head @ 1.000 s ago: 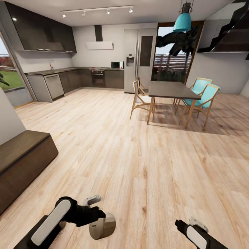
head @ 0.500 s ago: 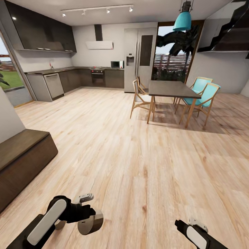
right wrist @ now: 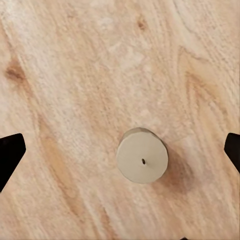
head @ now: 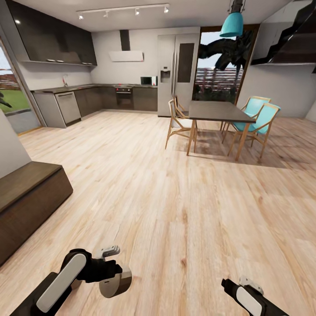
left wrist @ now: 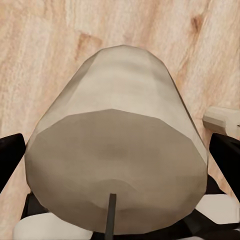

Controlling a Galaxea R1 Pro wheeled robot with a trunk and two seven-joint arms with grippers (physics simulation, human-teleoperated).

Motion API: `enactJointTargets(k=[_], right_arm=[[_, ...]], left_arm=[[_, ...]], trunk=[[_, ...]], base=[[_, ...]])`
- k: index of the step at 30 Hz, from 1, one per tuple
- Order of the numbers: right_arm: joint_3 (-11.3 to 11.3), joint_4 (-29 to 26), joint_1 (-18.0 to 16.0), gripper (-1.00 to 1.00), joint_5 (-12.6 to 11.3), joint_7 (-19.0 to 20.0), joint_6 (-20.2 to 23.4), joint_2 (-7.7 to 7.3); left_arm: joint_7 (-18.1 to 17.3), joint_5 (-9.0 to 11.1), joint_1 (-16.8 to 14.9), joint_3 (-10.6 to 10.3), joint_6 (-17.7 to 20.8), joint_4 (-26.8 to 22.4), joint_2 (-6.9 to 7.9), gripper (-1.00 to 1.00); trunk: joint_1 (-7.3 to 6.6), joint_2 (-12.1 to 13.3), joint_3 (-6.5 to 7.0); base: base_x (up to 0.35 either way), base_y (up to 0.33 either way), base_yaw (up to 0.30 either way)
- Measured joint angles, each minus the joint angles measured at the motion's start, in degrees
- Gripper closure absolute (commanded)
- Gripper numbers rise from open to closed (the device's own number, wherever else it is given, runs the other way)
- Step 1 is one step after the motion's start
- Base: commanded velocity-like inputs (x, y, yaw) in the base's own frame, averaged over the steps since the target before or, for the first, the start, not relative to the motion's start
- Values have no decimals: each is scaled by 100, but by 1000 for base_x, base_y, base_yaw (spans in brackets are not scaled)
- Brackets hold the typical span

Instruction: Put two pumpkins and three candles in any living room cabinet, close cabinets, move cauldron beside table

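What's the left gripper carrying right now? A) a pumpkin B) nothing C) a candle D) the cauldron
C: the left gripper is shut on a stubby cream-sided candle, wick showing on its flat end, held between the fingers above the wood floor.

Your left gripper (head: 115,281) is closed on a candle (head: 116,283), low over the floor (head: 184,206). Your right gripper (right wrist: 120,155) hangs with fingers spread wide above the same floor.

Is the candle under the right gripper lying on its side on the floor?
No. In the right wrist view the candle stands upright on the wooden floor, its round flat top and wick facing the camera.
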Motion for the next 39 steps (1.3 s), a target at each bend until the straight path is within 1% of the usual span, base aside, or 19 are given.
enactJointTargets(k=[3,30,39], right_arm=[[0,0,1,-100,0,0,5,0],[1,-12,-3,-100,1,3,7,0],[8,-144,0,-100,1,0,9,-8]], left_arm=[[-23,-1,0,32,9,-1,0,100],[-59,21,0,26,28,-19,-1,100],[-64,25,0,36,32,-33,5,100]], trunk=[[66,-120,-54],[659,-1203,-539],[857,-1564,-700]], base=[[0,0,0],[0,0,0],[0,0,0]])
